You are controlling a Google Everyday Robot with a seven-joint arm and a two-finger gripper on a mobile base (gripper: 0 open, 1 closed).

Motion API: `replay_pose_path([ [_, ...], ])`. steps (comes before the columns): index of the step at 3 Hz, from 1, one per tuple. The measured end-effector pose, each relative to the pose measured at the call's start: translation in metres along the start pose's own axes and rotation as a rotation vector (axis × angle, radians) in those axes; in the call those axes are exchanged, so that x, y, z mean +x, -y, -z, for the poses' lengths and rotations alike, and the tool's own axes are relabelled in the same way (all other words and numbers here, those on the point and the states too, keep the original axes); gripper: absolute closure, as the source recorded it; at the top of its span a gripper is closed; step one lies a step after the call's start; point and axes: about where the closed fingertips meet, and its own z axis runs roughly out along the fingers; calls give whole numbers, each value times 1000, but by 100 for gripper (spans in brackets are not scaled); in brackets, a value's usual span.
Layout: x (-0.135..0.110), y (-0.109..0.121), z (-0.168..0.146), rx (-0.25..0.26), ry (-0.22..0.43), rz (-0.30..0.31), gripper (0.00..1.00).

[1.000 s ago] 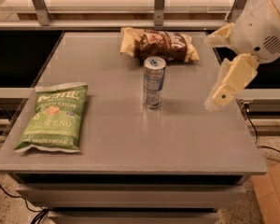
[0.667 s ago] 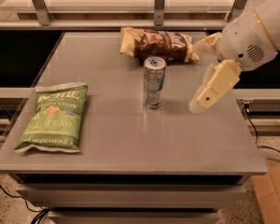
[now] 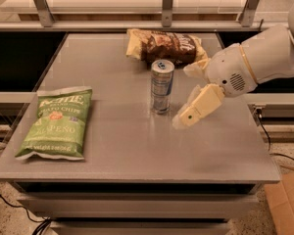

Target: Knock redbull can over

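The redbull can (image 3: 161, 86) stands upright near the middle of the grey table (image 3: 137, 146), silver and blue with a silver top. My gripper (image 3: 186, 117) is low over the table just to the right of the can, a small gap apart from it. The white arm reaches in from the right edge of the camera view.
A green chip bag (image 3: 57, 122) lies flat at the table's left. A brown and yellow chip bag (image 3: 165, 45) lies at the back, behind the can. A metal rail runs along the far side. A cardboard box (image 3: 286, 199) sits on the floor at the lower right.
My gripper has moved left and down toward the can, from the table's right side to just beside it. The can still stands upright in the same place.
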Motion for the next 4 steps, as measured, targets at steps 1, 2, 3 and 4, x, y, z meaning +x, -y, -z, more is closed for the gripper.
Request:
replay_pose_path([
  [1,0,0,0,0,0,0,0],
  [2,1,3,-5,-7,9,23,0],
  [3,6,14,-13,-21,44,59,0],
  [4,13,26,-22,-41,90,99,0],
])
